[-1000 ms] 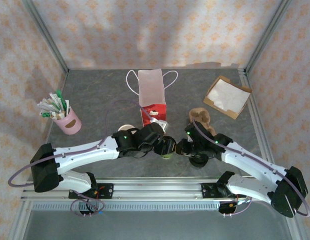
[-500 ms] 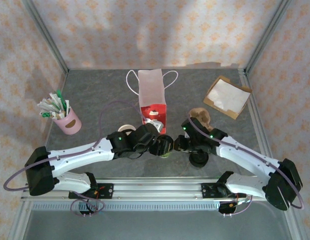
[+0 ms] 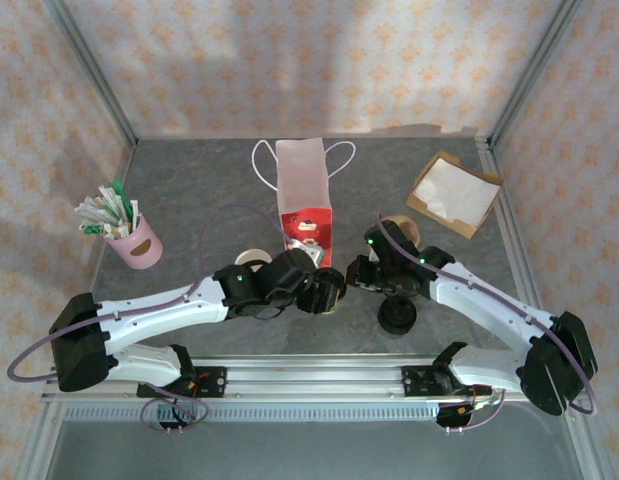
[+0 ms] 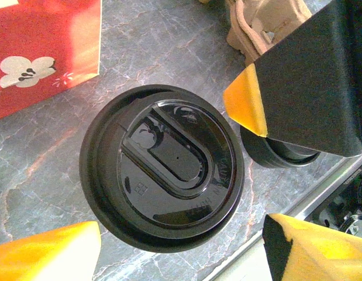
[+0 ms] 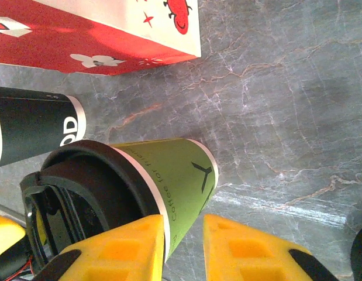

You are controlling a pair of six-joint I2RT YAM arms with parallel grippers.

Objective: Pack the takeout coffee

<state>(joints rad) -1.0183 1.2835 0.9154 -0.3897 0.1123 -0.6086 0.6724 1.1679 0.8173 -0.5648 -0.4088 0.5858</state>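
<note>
Widening of left gripper (image 4: 182,222) since a second ago: jaws apart, astride lidded takeout coffee (image 4: 163,175) at frame centre, beside red bag (image 4: 40,47); right gripper (image 5: 183,246) nearly together, empty. Looks ready for grasping.

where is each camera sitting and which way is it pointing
Top external: above and behind the arm bases, looking down on the grey table; both arms, left hand and right hand show.
Left wrist: straight down on the olive paper cup with round black plastic lid; its yellow fingers at the bottom.
Right wrist: low, side-on to that cup's wall; yellow fingers below.
Shared: cup and red-and-white paper bag, both wrist views.
</note>
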